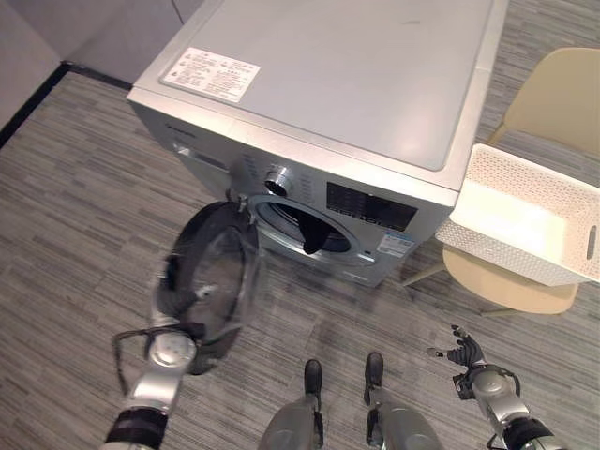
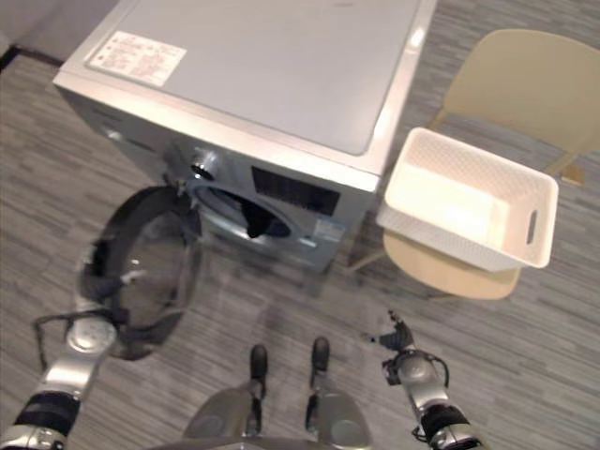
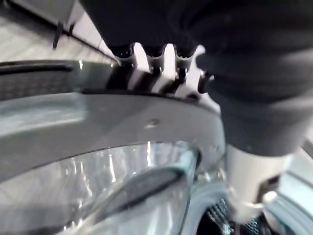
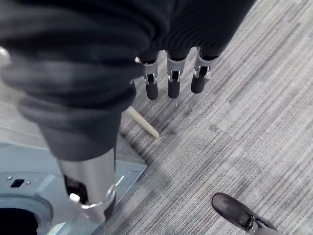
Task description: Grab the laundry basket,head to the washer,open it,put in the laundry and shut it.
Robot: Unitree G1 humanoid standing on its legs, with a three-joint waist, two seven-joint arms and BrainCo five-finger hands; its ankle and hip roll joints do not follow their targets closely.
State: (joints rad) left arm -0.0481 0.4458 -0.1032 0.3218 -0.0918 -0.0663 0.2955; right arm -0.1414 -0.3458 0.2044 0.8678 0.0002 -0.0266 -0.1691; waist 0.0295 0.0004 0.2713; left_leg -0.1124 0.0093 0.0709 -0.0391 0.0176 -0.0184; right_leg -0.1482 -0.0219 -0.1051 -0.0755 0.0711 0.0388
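Laundry basket (image 1: 525, 225), white and perforated, is sitting on the seat of a pale yellow chair (image 1: 562, 98) just to the right of the washer (image 1: 337, 103); it is tilting a little over the seat's edge, and I am seeing its pale inner walls and bare floor, so I can tell it is holding nothing; the silver washer is standing in front of me on the grey striped carpet (image 1: 66, 216), its round door (image 1: 211, 277) swinging wide to my left and leaving the dark drum opening (image 1: 305, 230) showing, with a dark shape hanging at the mouth that I cannot make out; a knob (image 1: 277, 178) is sitting above the opening and a dark control panel (image 1: 370, 206) is lying beside it; a white label (image 1: 210, 73) is lying on the washer's flat top; my left hand (image 3: 156, 73) is resting against the open door's rim, the fingers reaching over the edge of the ring, though whether they are curling round it or lying straight I cannot tell; my right hand (image 4: 171, 81) is hanging free low to the right, well apart from the basket and the washer, its fingers straight and slightly spread, holding nothing; a chair leg (image 4: 142, 122) is showing just past those fingertips.
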